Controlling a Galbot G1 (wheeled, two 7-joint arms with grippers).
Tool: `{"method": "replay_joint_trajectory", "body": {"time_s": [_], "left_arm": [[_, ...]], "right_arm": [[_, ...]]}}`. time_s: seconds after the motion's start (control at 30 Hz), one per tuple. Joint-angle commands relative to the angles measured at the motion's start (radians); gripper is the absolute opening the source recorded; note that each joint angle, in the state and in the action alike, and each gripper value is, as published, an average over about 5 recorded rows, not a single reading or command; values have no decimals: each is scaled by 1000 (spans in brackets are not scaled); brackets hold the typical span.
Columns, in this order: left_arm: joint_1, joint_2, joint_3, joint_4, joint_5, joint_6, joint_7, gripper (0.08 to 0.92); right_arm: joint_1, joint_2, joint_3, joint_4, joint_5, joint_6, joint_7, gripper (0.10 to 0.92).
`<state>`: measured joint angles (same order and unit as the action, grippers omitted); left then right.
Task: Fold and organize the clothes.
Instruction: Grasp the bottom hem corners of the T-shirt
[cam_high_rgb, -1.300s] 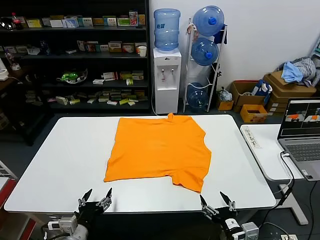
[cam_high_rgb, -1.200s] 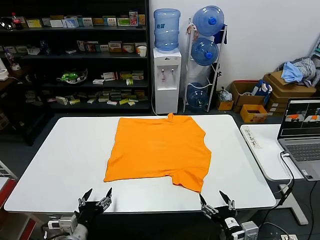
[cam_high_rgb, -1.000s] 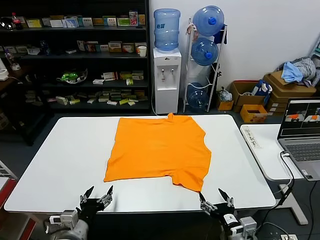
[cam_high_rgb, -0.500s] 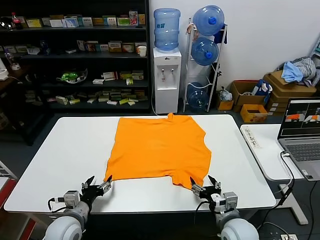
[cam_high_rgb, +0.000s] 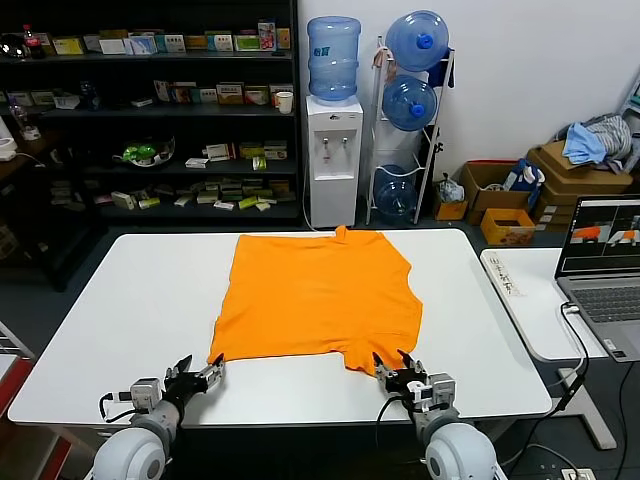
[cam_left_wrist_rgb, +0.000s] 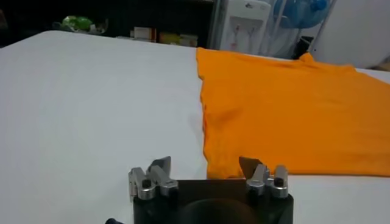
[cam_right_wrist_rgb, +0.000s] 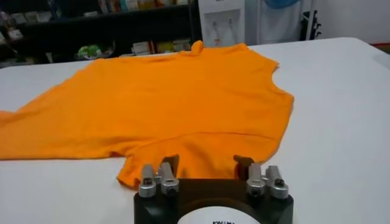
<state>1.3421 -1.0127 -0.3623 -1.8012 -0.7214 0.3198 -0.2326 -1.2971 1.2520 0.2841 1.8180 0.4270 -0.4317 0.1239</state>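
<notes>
T-shirt (cam_high_rgb: 318, 300): one orange short-sleeved shirt lies spread flat on the white table (cam_high_rgb: 120, 320), collar toward the right and hem toward the left.

Left end effector (cam_high_rgb: 197, 374) sits low at the near edge of the table, fingers apart, with one finger at the shirt's near left hem corner. In its wrist view (cam_left_wrist_rgb: 204, 172) that corner lies between the fingers, but no cloth is pinched. Right end effector (cam_high_rgb: 397, 368) is at the near right corner, where a sleeve pokes out past the near side edge. Its fingers are also apart, straddling the sleeve edge in its wrist view (cam_right_wrist_rgb: 207, 167), and I cannot tell whether they touch the cloth.

Judging by this, the step in hand is the first grasp: both arms are placed to take the near corners before any fold is made. The next move would call for both sets of fingers to close on the fabric only, low enough to catch the thin edge off the table, then a level lift so the shirt does not skew.

Beyond the shirt, counted: one table under it, one laptop (cam_high_rgb: 600, 275) on a side desk to the right, one water dispenser (cam_high_rgb: 333, 160) at the back wall, and four water jugs in all.
</notes>
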Motion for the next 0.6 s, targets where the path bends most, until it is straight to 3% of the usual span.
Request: {"method": "replay_joint_trajectory", "body": {"time_s": [0.03,0.37,0.6], "left_arm": [[3,-3,5,2,-7,6,5,641],[16,-12,7,-9,5,-20,13,355],[71,5,-9,-89,-27,-24,-3,165]], "right_arm": [[-29,-1,-5,12,-10,11,2,420],[-95,-9,34,61,-11,57,4,144],[-178,-46,62,162,24,98,7,125]]}}
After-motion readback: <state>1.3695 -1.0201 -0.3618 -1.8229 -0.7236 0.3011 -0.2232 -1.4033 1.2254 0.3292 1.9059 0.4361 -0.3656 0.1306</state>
